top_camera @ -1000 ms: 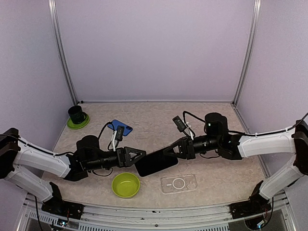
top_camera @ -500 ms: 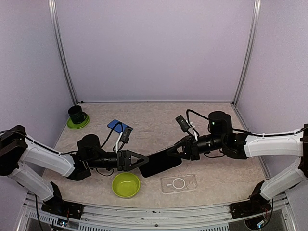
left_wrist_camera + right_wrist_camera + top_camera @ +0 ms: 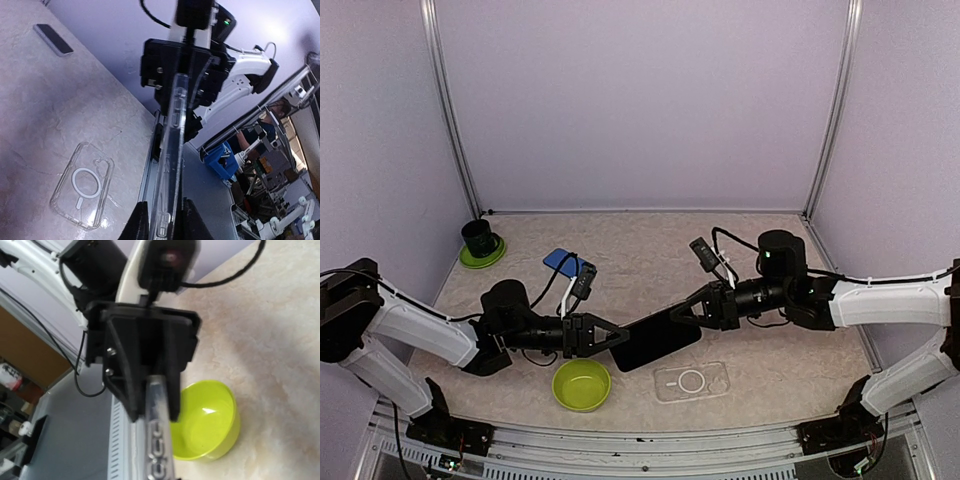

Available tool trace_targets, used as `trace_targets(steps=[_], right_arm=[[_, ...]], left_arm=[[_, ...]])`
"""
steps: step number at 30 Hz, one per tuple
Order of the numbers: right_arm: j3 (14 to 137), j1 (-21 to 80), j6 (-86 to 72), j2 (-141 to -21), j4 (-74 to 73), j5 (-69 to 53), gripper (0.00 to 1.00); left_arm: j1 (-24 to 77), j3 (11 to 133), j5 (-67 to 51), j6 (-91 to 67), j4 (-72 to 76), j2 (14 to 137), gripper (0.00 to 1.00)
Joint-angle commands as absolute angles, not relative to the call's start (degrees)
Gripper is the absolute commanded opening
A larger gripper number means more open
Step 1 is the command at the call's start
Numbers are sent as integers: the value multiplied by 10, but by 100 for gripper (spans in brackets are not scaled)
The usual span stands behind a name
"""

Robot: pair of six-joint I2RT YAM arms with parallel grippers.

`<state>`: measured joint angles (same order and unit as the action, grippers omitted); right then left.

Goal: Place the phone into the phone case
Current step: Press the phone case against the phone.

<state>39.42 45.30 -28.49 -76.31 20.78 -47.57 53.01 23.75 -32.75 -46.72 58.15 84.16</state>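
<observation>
Above table (image 3: 650,245) | phone (image 3: 658,342) between left end effector (image 3: 618,338), right end effector (image 3: 681,316)

The phone (image 3: 660,340) is showing black; phone case (image 3: 691,381) reading clear (white ring marking); bowl (image 3: 581,384) glowing lime; surface (image 3: 640,250) showing beige marbling.

Lilac walls (image 3: 640,100), beige marbled tabletop (image 3: 650,232).

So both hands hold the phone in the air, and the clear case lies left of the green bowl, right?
Not quite: the left hand and the right hand hold the phone in the air, but the clear case lies right of the green bowl, as the top view shows.
</observation>
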Motion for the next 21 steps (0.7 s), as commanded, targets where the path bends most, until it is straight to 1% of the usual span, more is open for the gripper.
trace_targets(steps=[1,3,5,8,13,15,18,21], right_arm=[[396,446,-287,-768,252,-466,0],[396,446,-289,-772,255,-473,0],[396,447,-292,-774,257,-477,0],[396,446,-294,-779,258,-485,6],[395,446,-291,-784,254,-511,33],[395,448,-287,-785,250,-519,39],[396,452,-282,-788,242,-523,42],[404,459,-276,-798,232,-528,42]], left_arm=[[532,246,-325,-481,609,845,8],[531,244,-315,-480,606,842,0],[531,241,-297,-480,601,840,0],[529,230,-277,-479,602,829,0],[519,218,-258,-473,593,805,0],[516,215,-252,-468,585,794,0],[514,214,-248,-462,573,785,0],[513,215,-248,-462,573,783,0]])
